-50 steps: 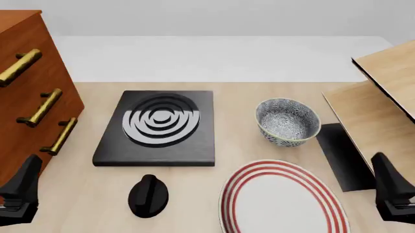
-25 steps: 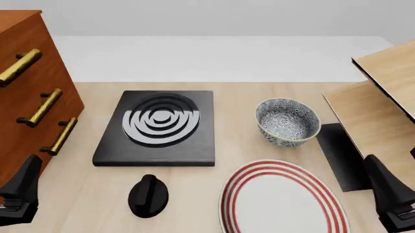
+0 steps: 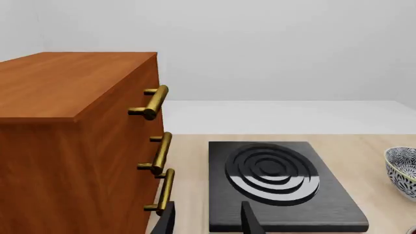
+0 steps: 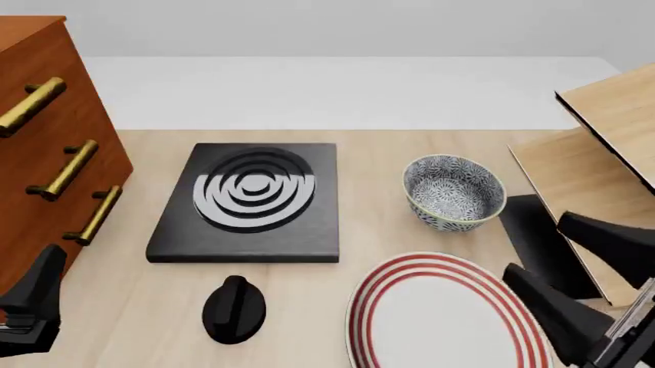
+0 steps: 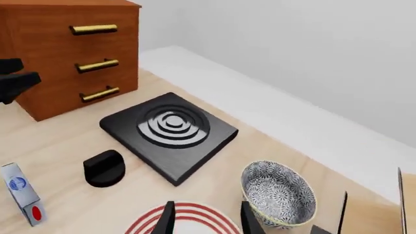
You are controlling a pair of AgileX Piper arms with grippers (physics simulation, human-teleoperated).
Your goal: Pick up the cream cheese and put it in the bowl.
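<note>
The cream cheese (image 5: 19, 194), a light blue and white box with a blue oval logo, shows only in the right wrist view, standing on the table left of the black knob (image 5: 104, 168) in that view. It is out of the front view. The speckled bowl (image 4: 455, 192) stands upright right of the stove and shows in the right wrist view (image 5: 278, 193). My right gripper (image 4: 535, 247) is open and empty, low at the front right, by the plate's right edge. My left gripper (image 3: 208, 214) is open and empty at the front left, by the cabinet.
A black stove plate (image 4: 251, 201) lies mid-table, with the knob (image 4: 235, 308) in front of it. A white plate with red rings (image 4: 445, 314) lies in front of the bowl. A wooden drawer cabinet (image 4: 41, 153) stands left. A wooden shelf (image 4: 603, 153) stands right.
My right gripper has swung left and turned, its open fingers now pointing toward the plate and bowl. The left arm has not moved.
</note>
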